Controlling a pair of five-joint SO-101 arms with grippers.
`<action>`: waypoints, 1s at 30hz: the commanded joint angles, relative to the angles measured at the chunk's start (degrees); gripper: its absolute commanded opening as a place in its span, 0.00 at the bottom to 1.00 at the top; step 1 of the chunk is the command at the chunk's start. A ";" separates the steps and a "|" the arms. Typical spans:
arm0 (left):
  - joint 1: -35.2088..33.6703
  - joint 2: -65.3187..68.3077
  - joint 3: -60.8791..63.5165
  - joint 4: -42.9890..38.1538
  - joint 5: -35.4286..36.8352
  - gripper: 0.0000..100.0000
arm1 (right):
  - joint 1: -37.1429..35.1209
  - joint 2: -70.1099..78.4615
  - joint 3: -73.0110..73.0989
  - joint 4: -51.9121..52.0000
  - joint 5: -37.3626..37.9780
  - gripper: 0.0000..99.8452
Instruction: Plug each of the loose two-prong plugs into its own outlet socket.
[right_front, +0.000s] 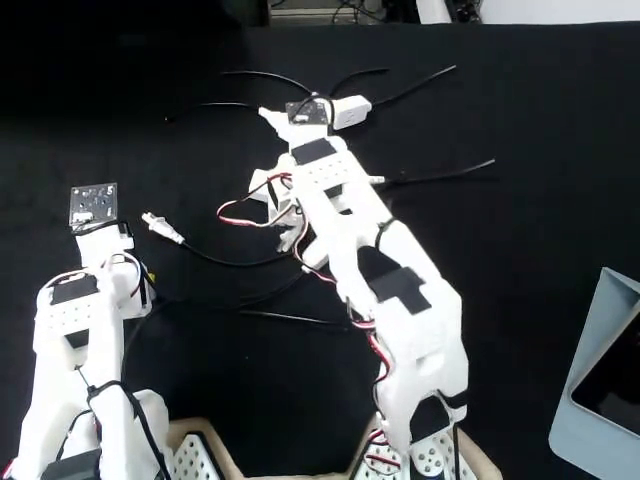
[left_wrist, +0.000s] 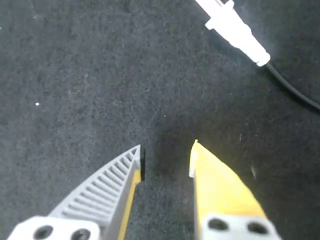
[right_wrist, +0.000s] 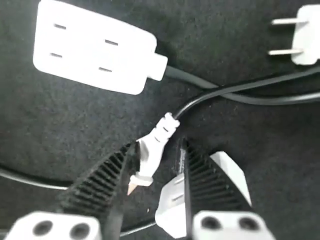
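Left claw (left_wrist: 167, 145) apart above black cloth (left_wrist: 75, 75), right claw (right_wrist: 157, 145) apart around white plug (right_wrist: 149, 155), outlet block (right_wrist: 95, 52) near

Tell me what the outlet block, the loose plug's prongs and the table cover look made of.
Outlet block: white moulded plastic, smooth with a slight sheen, probably. Prongs: bare metal, silvery and flat. Table cover: black fabric, felt-like by its matte, fuzzy, lint-flecked surface, though the weave can't be told.
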 joint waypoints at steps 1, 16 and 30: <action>-0.40 -1.49 -0.40 -0.79 0.26 0.17 | -0.79 -0.66 -3.12 3.34 -0.70 0.12; -0.40 -1.49 -0.40 -0.79 0.26 0.17 | -1.32 -0.13 -4.18 3.96 -1.05 0.12; -0.40 -1.49 -0.40 -0.79 0.26 0.17 | -4.75 0.75 -4.53 2.73 -1.05 0.12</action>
